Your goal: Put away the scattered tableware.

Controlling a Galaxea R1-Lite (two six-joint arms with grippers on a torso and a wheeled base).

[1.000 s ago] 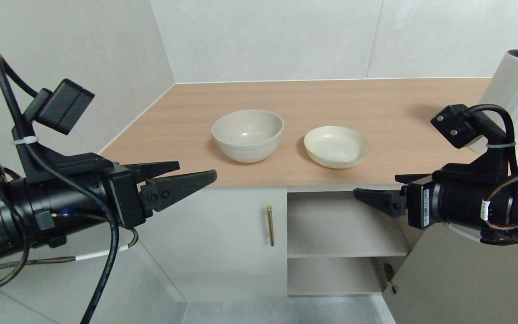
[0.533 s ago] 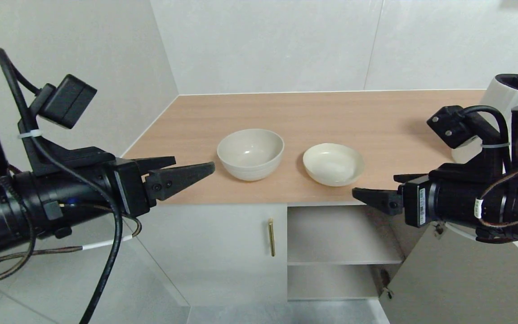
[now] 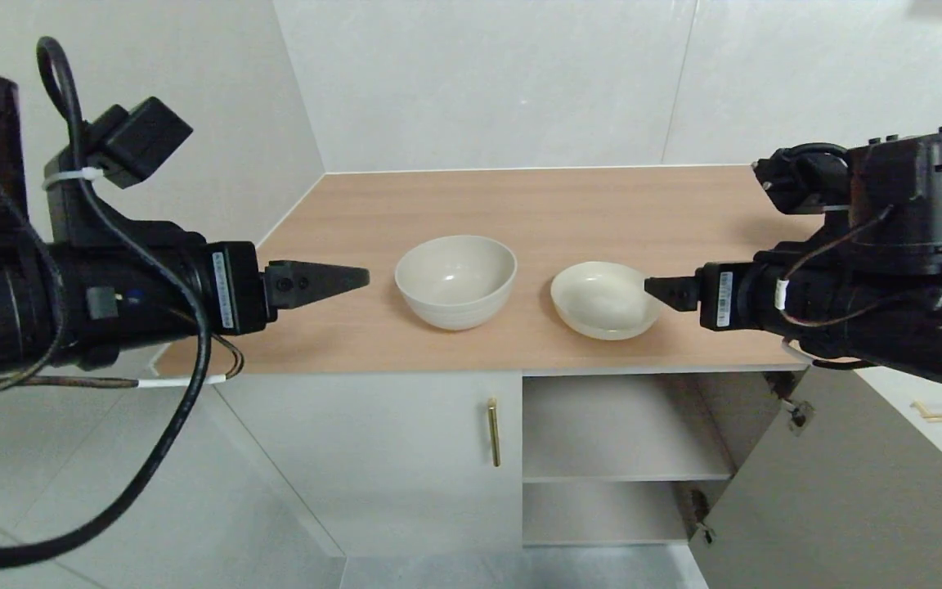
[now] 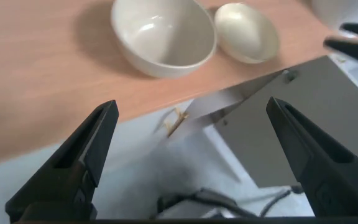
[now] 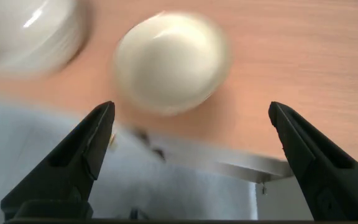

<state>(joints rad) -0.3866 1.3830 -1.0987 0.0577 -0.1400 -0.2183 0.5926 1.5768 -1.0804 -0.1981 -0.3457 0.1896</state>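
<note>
Two cream bowls stand side by side on the wooden counter (image 3: 561, 204): a deep bowl (image 3: 455, 281) on the left and a shallow bowl (image 3: 606, 298) on the right. My left gripper (image 3: 361, 278) hangs at counter height just left of the deep bowl, apart from it. The left wrist view shows this gripper (image 4: 191, 106) open and empty, with the deep bowl (image 4: 163, 31) and the shallow bowl (image 4: 246, 31) ahead. My right gripper (image 3: 649, 288) is at the shallow bowl's right rim. It stands open (image 5: 190, 107) with the shallow bowl (image 5: 169, 59) ahead.
Under the counter the cabinet's left door is shut, with a brass handle (image 3: 491, 431). Its right door (image 3: 814, 491) hangs open, showing two bare shelves (image 3: 618, 425). Walls close the counter at the back and left. A white container (image 4: 334, 7) stands at the counter's right end.
The head camera tilted up early on. Both arms moved level at counter height and rolled. The right gripper came to the shallow bowl's rim.
</note>
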